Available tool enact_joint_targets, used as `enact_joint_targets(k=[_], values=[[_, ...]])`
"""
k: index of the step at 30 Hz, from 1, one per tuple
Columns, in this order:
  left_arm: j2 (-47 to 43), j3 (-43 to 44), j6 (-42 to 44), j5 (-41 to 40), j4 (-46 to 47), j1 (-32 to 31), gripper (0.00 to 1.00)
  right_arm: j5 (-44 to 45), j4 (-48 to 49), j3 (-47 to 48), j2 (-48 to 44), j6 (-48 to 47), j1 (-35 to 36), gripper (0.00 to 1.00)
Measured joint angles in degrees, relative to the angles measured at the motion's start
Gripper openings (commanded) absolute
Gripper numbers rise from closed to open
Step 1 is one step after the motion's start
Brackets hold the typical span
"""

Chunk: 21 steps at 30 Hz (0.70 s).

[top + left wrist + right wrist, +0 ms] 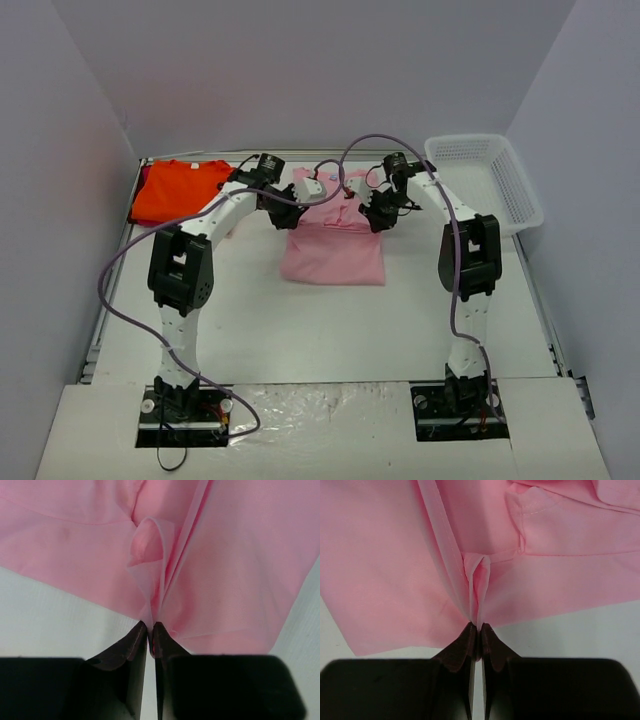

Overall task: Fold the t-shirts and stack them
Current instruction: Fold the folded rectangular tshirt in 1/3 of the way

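The pink t-shirt (335, 255) lies near the middle of the white surface (320, 330), a little toward 12 o'clock. Its near part is spread flat, and a fold across its middle is gathered between the two arms. The left end effector (283, 212) is at the middle of this shirt's left edge, and the right end effector (378, 214) is at the middle of its right edge. In the left wrist view, the left end effector (150, 627) has its fingers pressed together on a thin pinch of pink cloth. Folds rise from the pinch toward 12 o'clock, and the surface shows at 9 o'clock. In the right wrist view, the right end effector (479, 628) is closed in the same way on a small pleat of the pink cloth, with a stitched hem visible toward 1 o'clock. The orange t-shirt (180, 190) lies at 10 o'clock in the far left corner of the surface, apart from the pink one. A white mesh basket (520, 195) stands at 2 o'clock, at the far right edge.
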Motion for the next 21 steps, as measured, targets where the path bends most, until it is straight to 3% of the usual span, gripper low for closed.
enact_joint_targets(k=[1, 4, 10, 21], values=[[0.9, 1.0, 0.2, -0.2, 0.0, 0.1, 0.18, 0.1, 0.2, 0.8, 0.7, 0.2, 0.0, 0.03], [3.6, 3.4, 0.8, -1.2, 0.0, 0.1, 0.26, 0.5, 0.2, 3.3, 3.1, 1.0, 0.0, 0.25], [6.3, 4.0, 1.3, -3.9, 0.5, 0.2, 0.34, 2.1, 0.9, 6.3, 6.8, 2.9, -0.1, 0.48], [-1.6, -2.6, 1.2, -10.1, 3.5, 0.2, 0.40, 4.5, 4.1, 6.4, 3.4, 8.8, -0.4, 0.63]])
